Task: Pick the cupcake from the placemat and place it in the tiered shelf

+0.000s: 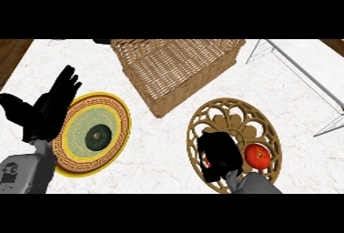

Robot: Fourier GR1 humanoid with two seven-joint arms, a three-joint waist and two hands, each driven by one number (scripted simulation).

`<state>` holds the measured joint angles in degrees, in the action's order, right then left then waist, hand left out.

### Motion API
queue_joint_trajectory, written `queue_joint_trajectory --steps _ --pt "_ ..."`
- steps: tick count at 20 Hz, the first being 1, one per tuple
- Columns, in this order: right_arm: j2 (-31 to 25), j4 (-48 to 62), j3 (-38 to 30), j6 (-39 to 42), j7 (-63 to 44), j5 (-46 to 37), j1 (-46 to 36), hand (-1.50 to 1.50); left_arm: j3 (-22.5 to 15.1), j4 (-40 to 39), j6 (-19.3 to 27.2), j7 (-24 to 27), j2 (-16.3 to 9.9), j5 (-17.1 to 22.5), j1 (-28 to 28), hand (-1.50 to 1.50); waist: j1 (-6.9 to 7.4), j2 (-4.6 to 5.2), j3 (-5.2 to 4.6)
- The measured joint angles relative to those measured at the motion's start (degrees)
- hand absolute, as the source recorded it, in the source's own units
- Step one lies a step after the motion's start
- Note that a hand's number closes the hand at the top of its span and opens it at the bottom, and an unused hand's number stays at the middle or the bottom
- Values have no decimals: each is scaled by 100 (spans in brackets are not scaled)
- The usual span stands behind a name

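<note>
Right robot hand [219,157] lowered over the gold filigree placemat [232,111], fingers curled down at the left of the red cupcake [257,155] — beside it, contact not discernible. Left robot hand [47,109] resting open at left, beside the patterned plate [111,113]. Wire tiered shelf [306,75] far right — awaiting the cupcake.

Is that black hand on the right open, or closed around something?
Closed, apparently on nothing: the right hand curls over the round cut-out placemat, beside the red cupcake.

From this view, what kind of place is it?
Probably a kitchen or dining counter: a white marble top holding a wicker basket, a patterned plate and an openwork placemat carrying a red item.
</note>
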<state>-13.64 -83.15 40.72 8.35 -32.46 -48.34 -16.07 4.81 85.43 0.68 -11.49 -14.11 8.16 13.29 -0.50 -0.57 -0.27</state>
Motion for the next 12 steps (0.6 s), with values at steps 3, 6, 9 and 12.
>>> queue_joint_trajectory --steps 3,6,9,12 --pt "-3 -635 182 -103 116 -66 316 150 32 85 4 -134 -24 19 40 0 3 20 15" --pt "-27 -1470 63 -333 240 149 641 150 48 135 -7 -137 -36 22 -15 0 -34 19 23" --pt "158 -2242 -135 -635 217 300 764 150 30 132 42 -105 18 -19 -61 0 -58 18 26" --pt "129 -3129 -440 -781 93 366 873 150 26 115 63 -104 32 -50 -50 0 -77 17 27"
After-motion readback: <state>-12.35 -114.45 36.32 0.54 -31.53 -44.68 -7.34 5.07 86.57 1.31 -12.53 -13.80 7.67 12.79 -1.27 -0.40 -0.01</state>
